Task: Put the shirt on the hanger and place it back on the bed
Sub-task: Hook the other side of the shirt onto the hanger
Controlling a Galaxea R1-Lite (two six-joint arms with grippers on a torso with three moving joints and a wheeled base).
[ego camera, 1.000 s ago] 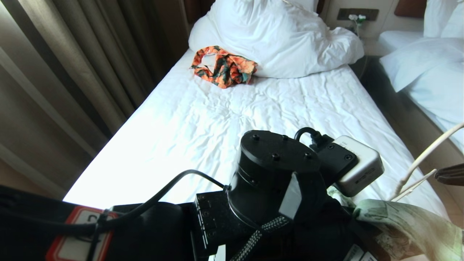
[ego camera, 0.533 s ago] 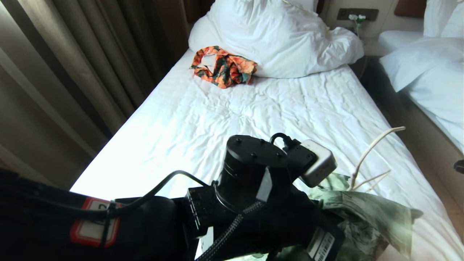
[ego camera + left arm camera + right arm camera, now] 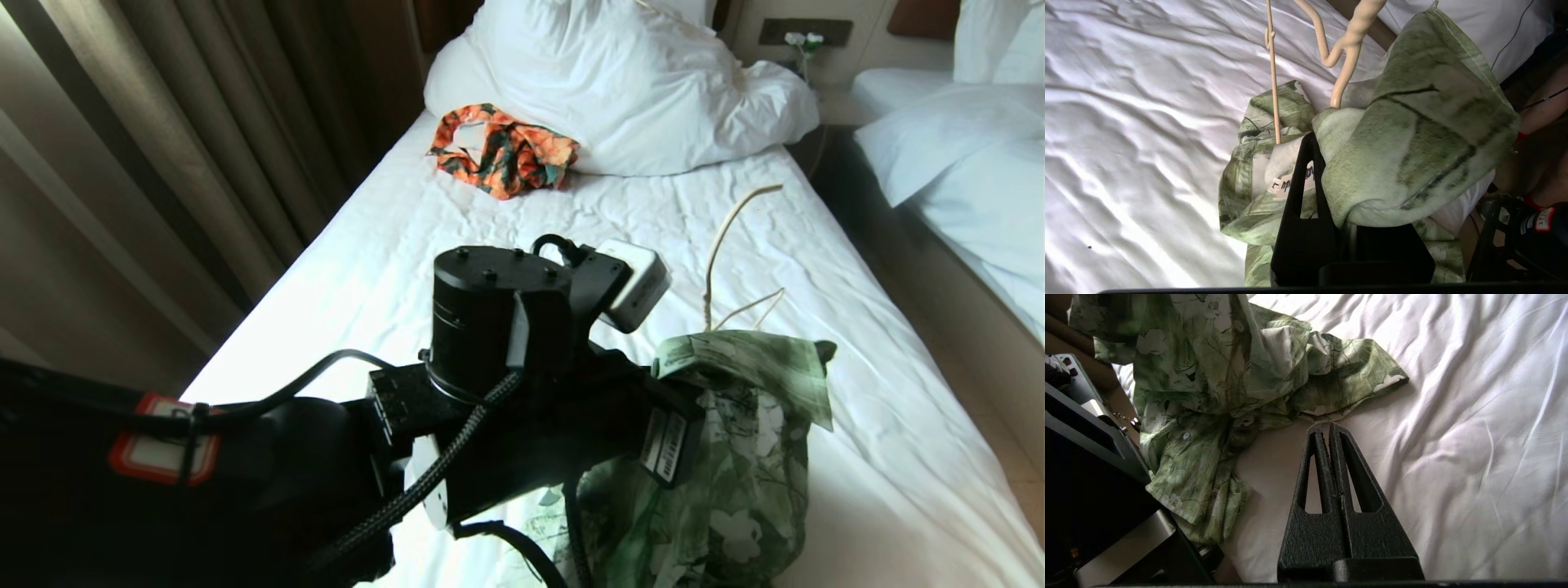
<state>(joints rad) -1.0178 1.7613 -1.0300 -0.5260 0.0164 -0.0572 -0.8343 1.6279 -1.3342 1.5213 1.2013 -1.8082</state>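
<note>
Soft, floppy shirt (image 3: pixel 1412 139), light and easy to crumple; thin stiff hanger (image 3: pixel 1345 49) poking up out of it. Best held near the collar. Left tool (image 3: pixel 1331 171) pinching the shirt's cloth, well above the bed (image 3: pixel 457 245). Right tool (image 3: pixel 1327 426) pressed together, holding nothing, close beside the shirt's lower edge over the sheet.
</note>
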